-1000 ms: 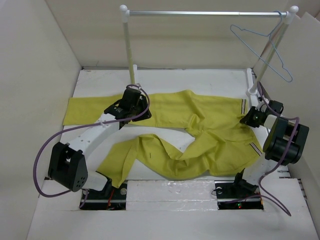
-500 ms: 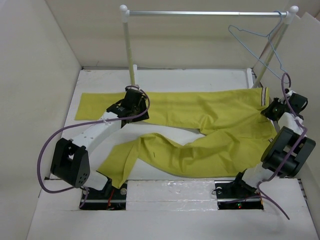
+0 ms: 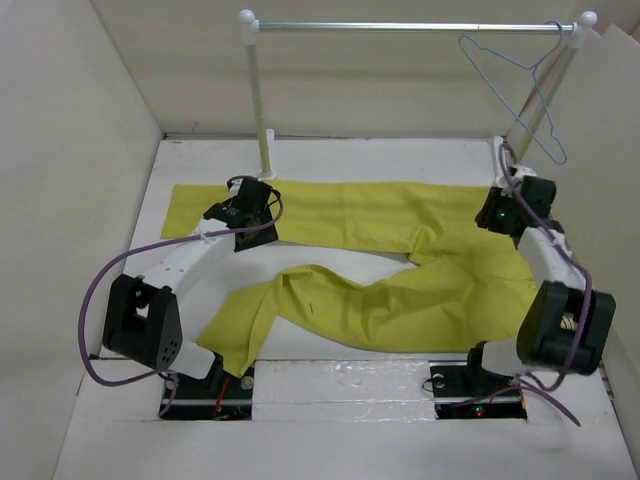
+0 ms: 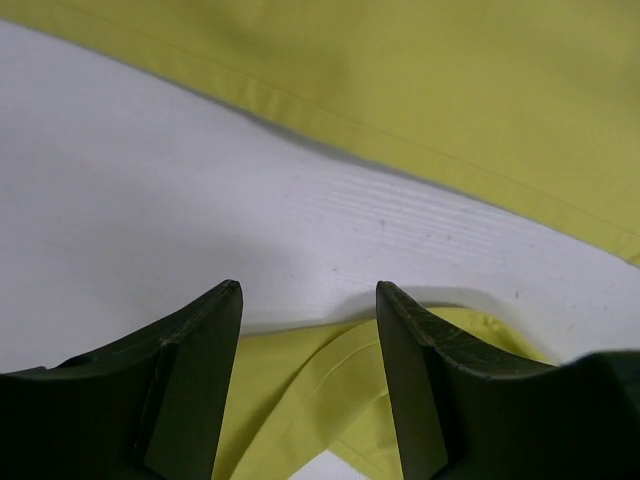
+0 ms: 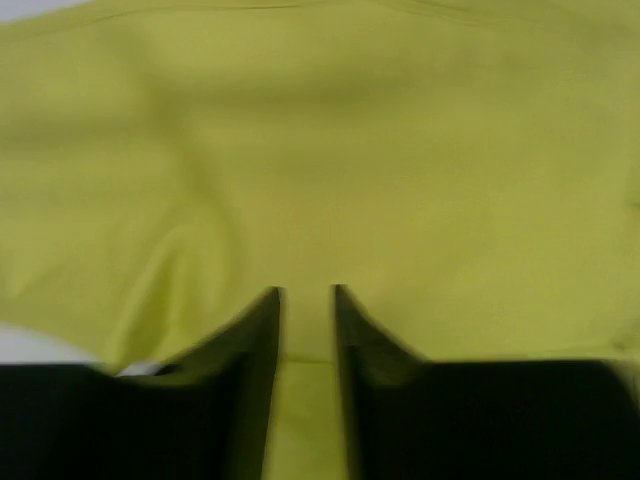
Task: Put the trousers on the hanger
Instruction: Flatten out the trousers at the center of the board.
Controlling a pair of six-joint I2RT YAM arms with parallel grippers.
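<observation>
Right hand [image 5: 305, 293], at 3 o'clock, has let go of the trousers [image 3: 350, 205]; left hand [image 4: 308, 290] is open too. You have laid them only partly flat; straightening the near leg comes next.

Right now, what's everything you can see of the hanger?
The hanger is thin, pale blue-grey wire bent into a triangular frame with a hook on top. It hangs by that hook at the right end of the rail, tilted. It carries no cloth, and only the rail touches it.
</observation>
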